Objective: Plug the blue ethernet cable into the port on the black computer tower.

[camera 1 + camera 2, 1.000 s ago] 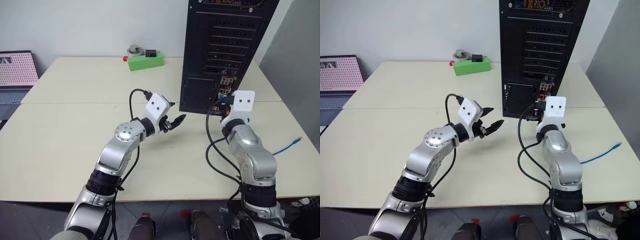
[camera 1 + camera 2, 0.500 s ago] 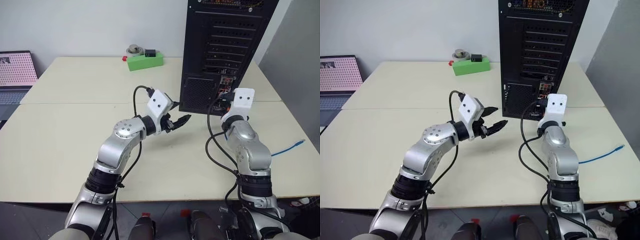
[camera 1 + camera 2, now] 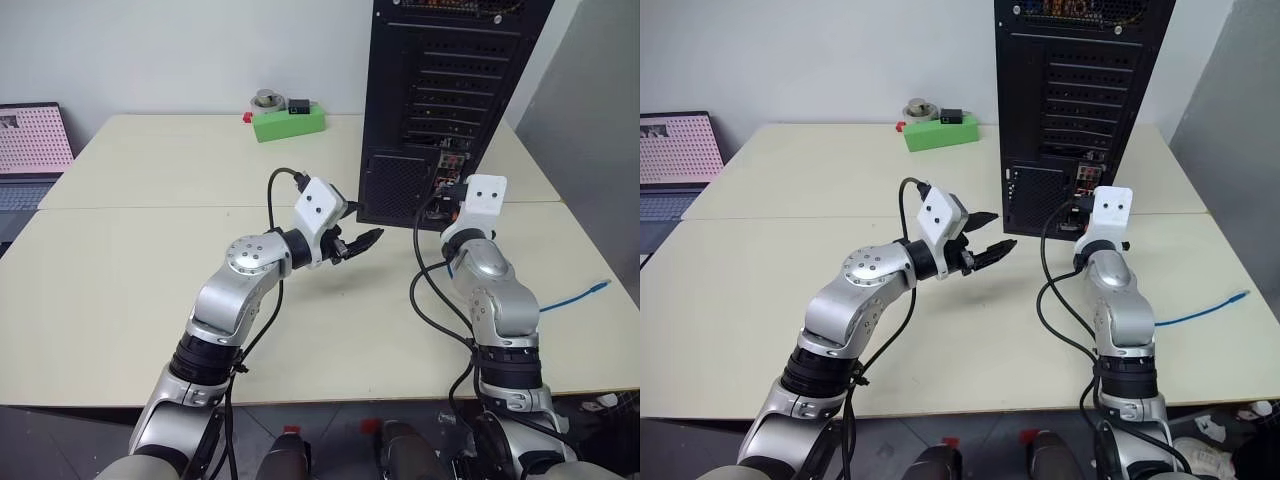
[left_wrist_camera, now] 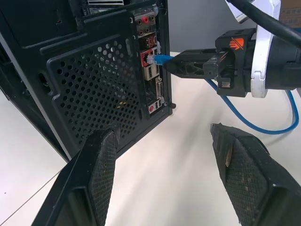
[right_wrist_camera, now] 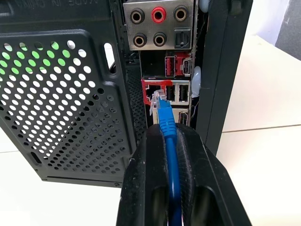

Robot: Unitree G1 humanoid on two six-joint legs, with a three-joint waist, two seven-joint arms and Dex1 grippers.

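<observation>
Blue ethernet cable (image 5: 168, 141): thin glossy cord, clear plug, clenched in the right gripper (image 5: 170, 141), plug tip at, perhaps touching, the red-framed port of the black computer tower (image 4: 89, 84), perforated metal. Left gripper (image 4: 164, 174): released, textured pads.

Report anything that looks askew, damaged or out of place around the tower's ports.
Nothing stands out. The right pincer grips the blue ethernet cable straight, with its plug at the black computer tower's port strip. No damage shows.

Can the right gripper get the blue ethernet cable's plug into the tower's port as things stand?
Probably yes. The right gripper, shut on the blue ethernet cable, holds the plug right at the port on the black computer tower; nothing lies between them.
</observation>
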